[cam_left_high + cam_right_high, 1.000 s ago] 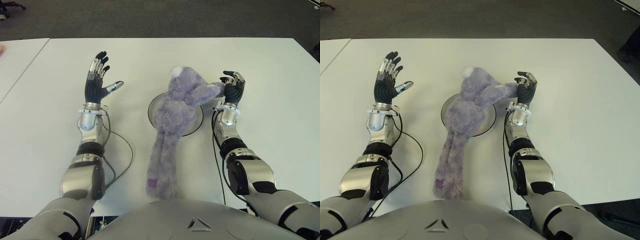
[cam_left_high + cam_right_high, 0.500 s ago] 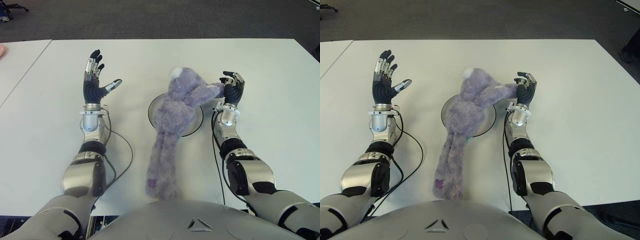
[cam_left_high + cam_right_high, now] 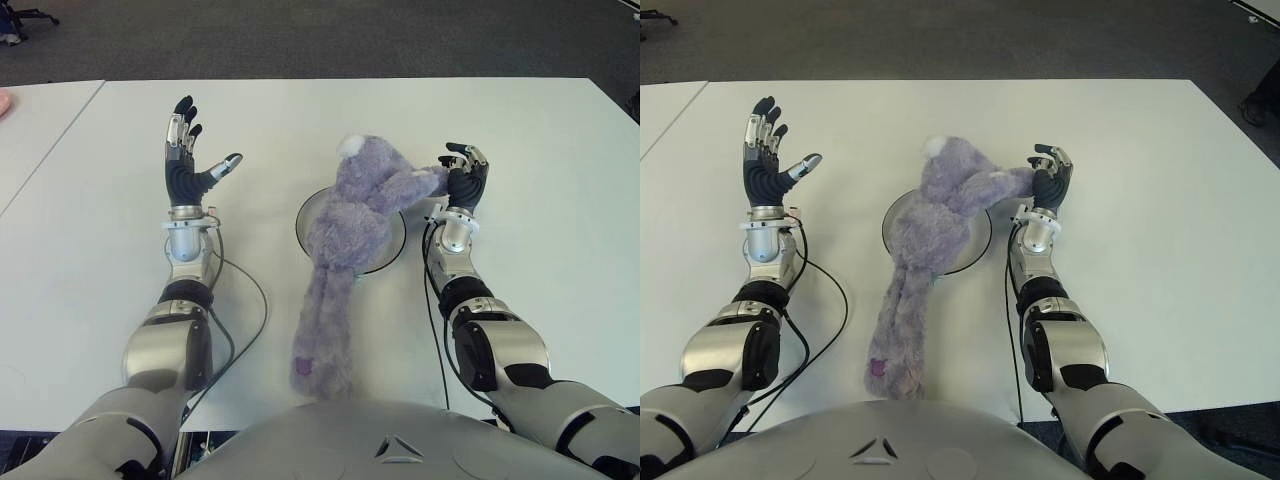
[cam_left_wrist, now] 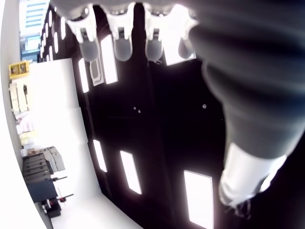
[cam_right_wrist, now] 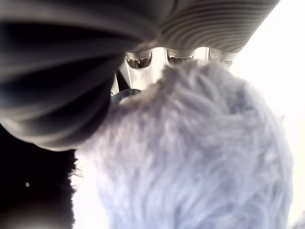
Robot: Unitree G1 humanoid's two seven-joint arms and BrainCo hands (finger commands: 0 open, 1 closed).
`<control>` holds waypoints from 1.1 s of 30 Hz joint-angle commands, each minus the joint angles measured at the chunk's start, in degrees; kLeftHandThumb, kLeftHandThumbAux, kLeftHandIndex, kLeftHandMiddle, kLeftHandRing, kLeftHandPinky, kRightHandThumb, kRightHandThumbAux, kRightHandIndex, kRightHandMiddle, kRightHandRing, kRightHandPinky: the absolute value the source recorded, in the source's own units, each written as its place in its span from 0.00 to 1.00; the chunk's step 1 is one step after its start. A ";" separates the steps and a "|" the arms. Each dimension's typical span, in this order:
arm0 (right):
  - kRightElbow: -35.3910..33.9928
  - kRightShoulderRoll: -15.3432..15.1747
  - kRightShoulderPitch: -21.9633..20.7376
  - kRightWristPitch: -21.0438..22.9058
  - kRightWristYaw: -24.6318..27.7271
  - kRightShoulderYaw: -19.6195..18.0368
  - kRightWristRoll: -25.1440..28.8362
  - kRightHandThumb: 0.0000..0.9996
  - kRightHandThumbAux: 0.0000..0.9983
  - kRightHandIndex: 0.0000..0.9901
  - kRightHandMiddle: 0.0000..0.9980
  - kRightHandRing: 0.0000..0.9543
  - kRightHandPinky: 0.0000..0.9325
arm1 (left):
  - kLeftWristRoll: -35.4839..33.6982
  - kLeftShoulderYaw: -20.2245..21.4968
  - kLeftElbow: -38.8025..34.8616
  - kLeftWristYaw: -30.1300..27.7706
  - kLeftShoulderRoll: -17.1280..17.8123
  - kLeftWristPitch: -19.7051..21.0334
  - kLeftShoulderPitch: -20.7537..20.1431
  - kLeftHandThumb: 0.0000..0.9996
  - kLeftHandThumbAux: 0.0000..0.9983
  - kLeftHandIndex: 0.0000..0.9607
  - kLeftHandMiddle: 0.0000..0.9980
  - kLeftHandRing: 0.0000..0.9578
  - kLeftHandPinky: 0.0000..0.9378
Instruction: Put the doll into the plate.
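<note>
A long purple plush doll (image 3: 350, 235) lies across a round plate (image 3: 310, 220) in the middle of the white table, its upper body over the plate and its legs trailing toward me off the plate's near rim. My right hand (image 3: 462, 172) is shut on the doll's arm at the plate's right side; purple fur (image 5: 190, 157) fills the right wrist view under the curled fingers (image 5: 138, 59). My left hand (image 3: 190, 150) stands upright and open well to the left of the plate, fingers spread, holding nothing.
The white table (image 3: 560, 200) stretches wide on both sides. A second white table (image 3: 40, 120) adjoins at the far left, with a seam between. Dark floor lies beyond the far edge. Cables run along both forearms.
My left hand has drifted slightly farther left and turned more upright. The right hand and the doll have stayed where they were.
</note>
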 commanded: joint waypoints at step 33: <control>11.50 5.64 21.54 -0.31 0.55 2.14 -3.28 0.94 0.68 0.43 0.33 0.47 0.33 | -0.26 -1.70 11.76 2.58 -13.84 27.01 12.42 0.00 0.76 0.04 0.06 0.06 0.10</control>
